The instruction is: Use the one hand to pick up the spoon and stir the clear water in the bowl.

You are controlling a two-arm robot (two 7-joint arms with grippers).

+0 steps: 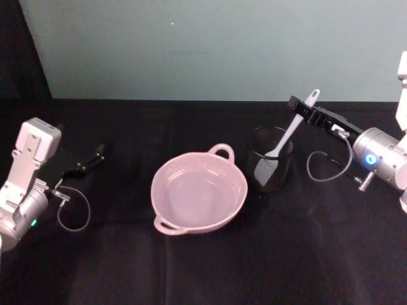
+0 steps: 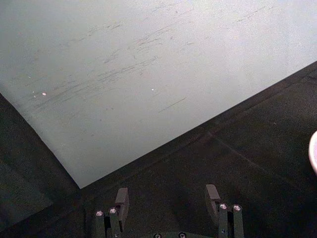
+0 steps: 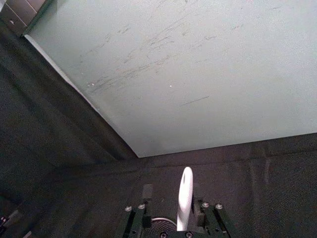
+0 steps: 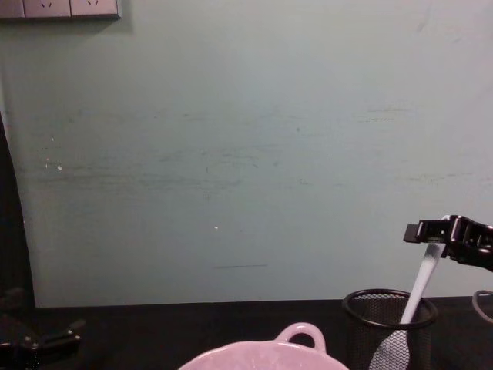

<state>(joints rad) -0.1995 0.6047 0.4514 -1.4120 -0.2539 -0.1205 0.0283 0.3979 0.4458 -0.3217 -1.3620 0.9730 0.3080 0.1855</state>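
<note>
The left claw [image 1: 95, 154] lies low at the left of the surface [image 1: 203, 273], released and empty, well apart from the other things. To its right, between the two claws, sits the pink bowl [image 1: 155, 197] holding clear water. Just right of the bowl, below the right claw [image 1: 305, 109], stands a black wire-mesh cup [image 1: 283, 168]. The white spoon [image 1: 289, 135] leans in that cup, blade down, its handle's upper end at the right claw. I cannot tell whether that claw is clamped on it.
</note>
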